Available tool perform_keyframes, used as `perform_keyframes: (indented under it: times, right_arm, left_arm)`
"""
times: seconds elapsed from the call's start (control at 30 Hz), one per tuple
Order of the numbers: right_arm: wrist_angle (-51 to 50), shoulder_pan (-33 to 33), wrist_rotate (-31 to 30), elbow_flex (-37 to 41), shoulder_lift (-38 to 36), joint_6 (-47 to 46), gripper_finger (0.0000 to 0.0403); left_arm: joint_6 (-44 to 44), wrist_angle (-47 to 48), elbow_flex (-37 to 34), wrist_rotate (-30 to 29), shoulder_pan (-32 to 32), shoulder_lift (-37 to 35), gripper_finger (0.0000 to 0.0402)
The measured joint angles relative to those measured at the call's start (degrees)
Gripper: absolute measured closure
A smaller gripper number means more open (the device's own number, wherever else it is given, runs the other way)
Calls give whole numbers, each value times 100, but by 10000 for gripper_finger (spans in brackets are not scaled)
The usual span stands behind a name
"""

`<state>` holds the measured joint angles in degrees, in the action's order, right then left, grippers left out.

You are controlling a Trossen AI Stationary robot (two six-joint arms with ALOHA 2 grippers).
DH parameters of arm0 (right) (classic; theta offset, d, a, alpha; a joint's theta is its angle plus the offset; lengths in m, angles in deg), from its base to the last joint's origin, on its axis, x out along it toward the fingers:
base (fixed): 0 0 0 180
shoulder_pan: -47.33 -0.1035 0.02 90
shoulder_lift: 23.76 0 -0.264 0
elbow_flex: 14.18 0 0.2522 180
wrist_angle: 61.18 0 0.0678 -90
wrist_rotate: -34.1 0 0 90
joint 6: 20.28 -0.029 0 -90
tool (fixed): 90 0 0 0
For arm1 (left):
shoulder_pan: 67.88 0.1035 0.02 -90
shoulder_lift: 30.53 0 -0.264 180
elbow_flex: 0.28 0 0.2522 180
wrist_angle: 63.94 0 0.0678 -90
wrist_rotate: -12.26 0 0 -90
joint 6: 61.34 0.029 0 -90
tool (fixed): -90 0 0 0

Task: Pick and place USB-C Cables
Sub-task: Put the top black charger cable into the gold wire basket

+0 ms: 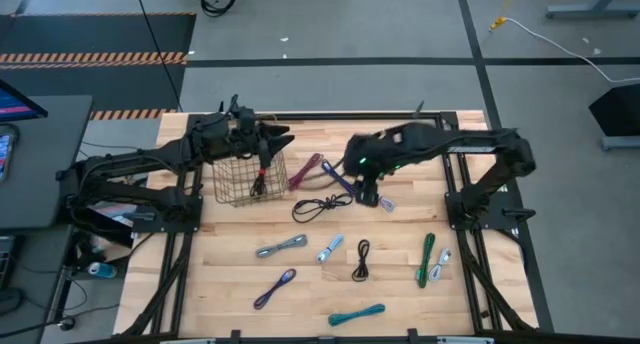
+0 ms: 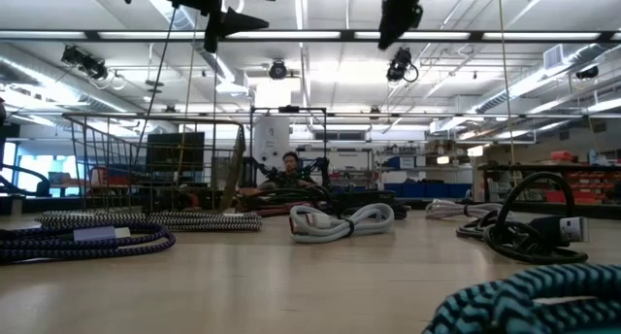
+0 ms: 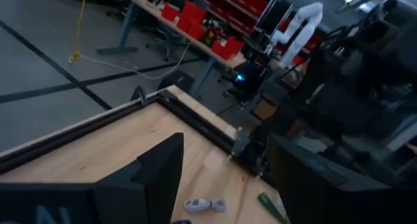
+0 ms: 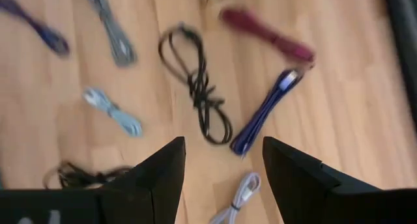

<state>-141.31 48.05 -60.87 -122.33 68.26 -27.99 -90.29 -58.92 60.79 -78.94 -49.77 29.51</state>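
Note:
Several small bundled USB-C cables lie on the wooden table: a maroon one, a purple one, a loose black one, grey, light blue, green and teal. A dark cable lies inside the wire mesh basket. My left gripper hangs open above the basket's far right corner, holding nothing. My right gripper is open, raised over the table. A white cable lies below its fingers, the purple cable and the black cable just ahead.
More cables lie nearer the table's front: a small black coil, a white one beside the green, and a second purple one. A black frame borders the table. The low view shows a person far behind.

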Motion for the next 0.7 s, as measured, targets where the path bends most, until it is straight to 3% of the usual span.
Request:
perform_keyframes:
  times: [0.27, 0.7]
  right_arm:
    - [-89, -39, 0, 0, 1068, 283, 192]
    - [603, -49, 197, 2, 2148, 686, 192]
  left_arm:
    - [169, 69, 0, 3, 0, -123, 173]
    - [275, 779, -2, 3, 0, -607, 173]
